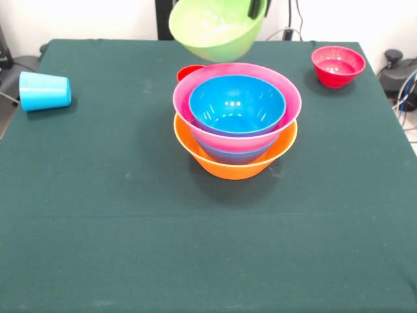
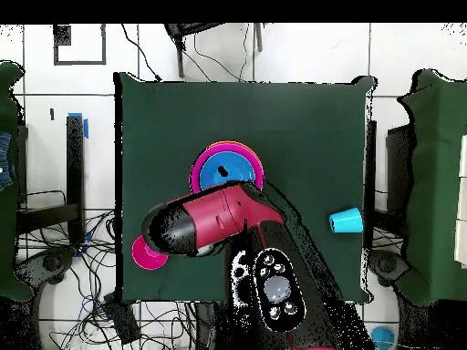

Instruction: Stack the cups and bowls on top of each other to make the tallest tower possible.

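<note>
The tower [image 1: 236, 134] stands mid-table: a big orange bowl [image 1: 228, 166] at the base, a blue bowl [image 1: 231, 155] in it, then a pink bowl [image 1: 287, 107] with another blue bowl [image 1: 236, 104] nested on top. A lime green bowl [image 1: 215, 29] hangs tilted in the air behind and above the tower, with my gripper [image 1: 258, 9] shut on its right rim. A red cup [image 1: 187, 71] peeks out behind the tower. A light blue cup [image 1: 44, 90] lies on its side at the left. A small red bowl [image 1: 337, 65] sits at the back right. In the overhead view the arm [image 2: 214, 219] hides the gripper.
The overhead view shows the tower [image 2: 228, 169], the light blue cup [image 2: 346, 221] and the red bowl [image 2: 146, 253] on the green cloth [image 2: 301, 128]. Cables and stands ring the table.
</note>
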`<state>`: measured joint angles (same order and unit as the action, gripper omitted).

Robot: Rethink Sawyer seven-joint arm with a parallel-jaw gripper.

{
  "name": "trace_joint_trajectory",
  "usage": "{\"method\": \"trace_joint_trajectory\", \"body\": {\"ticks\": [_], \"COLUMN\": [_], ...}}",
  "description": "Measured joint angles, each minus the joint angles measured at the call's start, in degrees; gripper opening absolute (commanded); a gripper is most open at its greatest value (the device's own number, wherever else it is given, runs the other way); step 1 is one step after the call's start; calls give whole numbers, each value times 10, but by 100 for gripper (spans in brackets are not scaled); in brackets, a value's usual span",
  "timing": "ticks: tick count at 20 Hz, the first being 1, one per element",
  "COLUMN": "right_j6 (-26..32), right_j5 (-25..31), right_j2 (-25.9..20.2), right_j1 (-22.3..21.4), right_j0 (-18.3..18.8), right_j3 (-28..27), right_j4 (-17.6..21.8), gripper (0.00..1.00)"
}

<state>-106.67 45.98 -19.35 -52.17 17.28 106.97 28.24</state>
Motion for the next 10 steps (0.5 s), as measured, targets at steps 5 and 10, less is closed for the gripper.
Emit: {"method": "trace_joint_trajectory", "body": {"ticks": [5,10], "right_j6": [0,0], "right_j5": [-10,-13], "right_j2": [-11,-25], "right_j1": [49,99], "right_j0": [0,1], "right_j3": [-34,-75], "right_j4": [-2,-2], "gripper": [0,0]}}
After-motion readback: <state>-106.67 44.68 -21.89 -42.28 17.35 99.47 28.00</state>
